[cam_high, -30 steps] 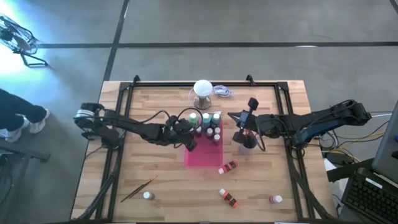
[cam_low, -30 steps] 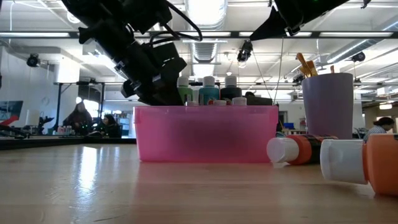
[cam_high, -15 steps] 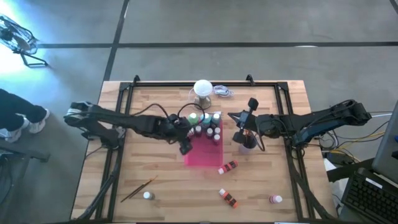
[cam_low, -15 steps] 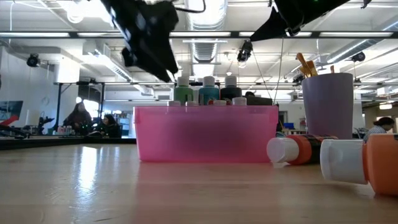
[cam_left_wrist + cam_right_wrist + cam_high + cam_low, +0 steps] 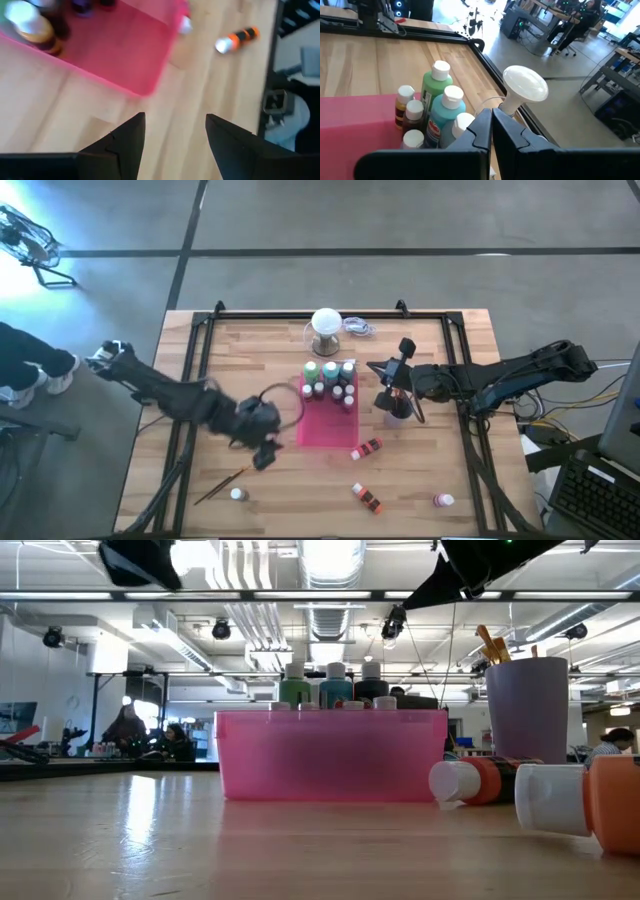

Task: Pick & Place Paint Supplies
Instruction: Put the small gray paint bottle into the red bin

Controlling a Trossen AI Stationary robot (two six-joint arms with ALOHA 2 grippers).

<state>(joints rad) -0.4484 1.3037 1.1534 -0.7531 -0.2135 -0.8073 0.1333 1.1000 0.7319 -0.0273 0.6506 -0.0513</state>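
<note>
My left gripper (image 5: 265, 452) (image 5: 175, 134) is open and empty above the bare wood by the near left corner of the pink tray (image 5: 328, 425) (image 5: 125, 55). Several white-capped bottles (image 5: 330, 378) (image 5: 432, 107), the teal one among them, stand in the tray's far end. My right gripper (image 5: 380, 370) (image 5: 491, 120) is shut, hovering by the purple cup (image 5: 398, 410) (image 5: 527, 710), which holds brushes (image 5: 490, 642). Nothing shows between its fingers. Two orange bottles (image 5: 368, 448) (image 5: 367, 498), a pink one (image 5: 442, 500), a small white-capped one (image 5: 238, 494) and two brushes (image 5: 222, 485) lie on the table.
The white ball-topped stand (image 5: 325, 325) (image 5: 522, 90) stands behind the tray near the far edge. A dark frame rail (image 5: 195, 360) runs along the table's sides. People sit in the room far behind the table (image 5: 128, 730). Bare wood lies left of the tray.
My left gripper has drawn back from the bottles at the tray's far left side, moving toward the near edge and left while rising; in the low view it has climbed from beside the tray to the picture's top. The right arm has kept still.
</note>
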